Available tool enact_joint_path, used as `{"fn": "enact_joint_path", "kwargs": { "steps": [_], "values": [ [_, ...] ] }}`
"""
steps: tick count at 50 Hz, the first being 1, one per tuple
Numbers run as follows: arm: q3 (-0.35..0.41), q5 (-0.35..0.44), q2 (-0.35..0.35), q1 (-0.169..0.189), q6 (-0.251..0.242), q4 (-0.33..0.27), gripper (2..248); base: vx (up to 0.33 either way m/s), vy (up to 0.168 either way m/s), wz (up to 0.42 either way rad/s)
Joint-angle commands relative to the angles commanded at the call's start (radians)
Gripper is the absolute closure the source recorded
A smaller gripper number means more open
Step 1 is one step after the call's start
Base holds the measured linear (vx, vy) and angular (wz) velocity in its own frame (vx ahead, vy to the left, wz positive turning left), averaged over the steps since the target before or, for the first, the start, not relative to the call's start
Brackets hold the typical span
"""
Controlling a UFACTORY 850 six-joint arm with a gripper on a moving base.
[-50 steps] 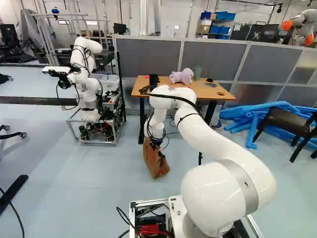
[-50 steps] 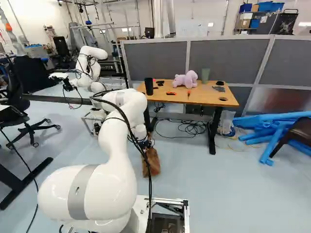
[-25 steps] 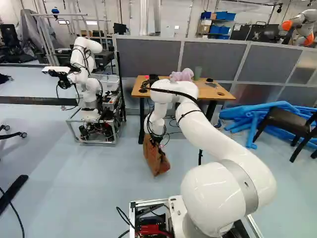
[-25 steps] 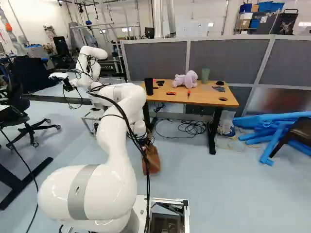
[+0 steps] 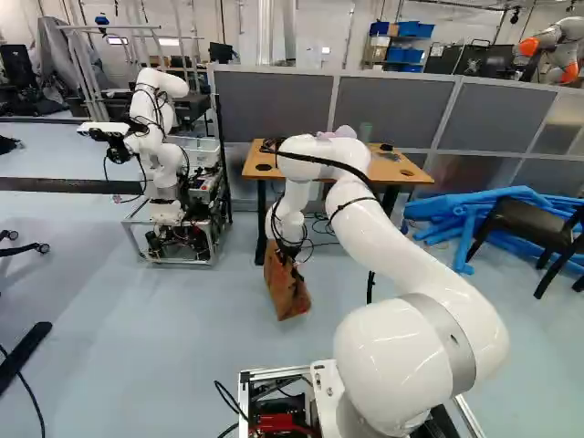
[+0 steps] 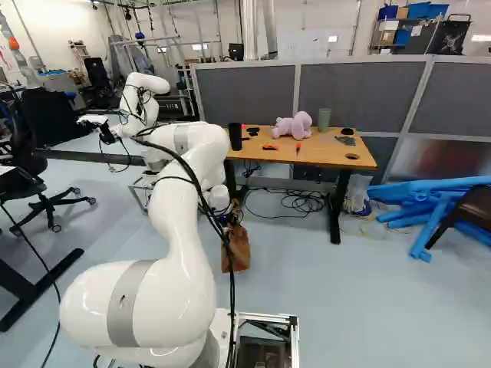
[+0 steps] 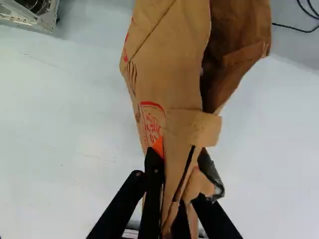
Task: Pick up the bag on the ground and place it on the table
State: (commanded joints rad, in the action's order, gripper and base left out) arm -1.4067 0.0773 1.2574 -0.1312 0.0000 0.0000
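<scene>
Currently, the bag is clenched by its upper edge between the jaws. It is held low, ahead of the arm and below the top of the table; clearance from the floor cannot be confirmed. Grasping is judged complete; raising is under way; transfer, placement and release remain to be performed.

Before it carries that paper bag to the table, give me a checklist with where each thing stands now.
1. Fingers on both sides of the bag: ok, paper runs between them.
2. Bag off the floor: cannot tell.
3. Bag raised above the table: not ok, it is well below the top.
4. Table free of obstacles: not ok, a purple plush toy and a black cup are on it.
5. Grip firm enough for the load: cannot tell.
</scene>
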Motion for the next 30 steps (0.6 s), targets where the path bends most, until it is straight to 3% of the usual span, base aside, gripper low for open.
{"fn": "enact_joint_path", "kwargs": {
  "steps": [30],
  "values": [
    [0.086,0.0,-0.109,0.0,0.0,0.0,229,0.0,0.0,0.0]
  ]
}}
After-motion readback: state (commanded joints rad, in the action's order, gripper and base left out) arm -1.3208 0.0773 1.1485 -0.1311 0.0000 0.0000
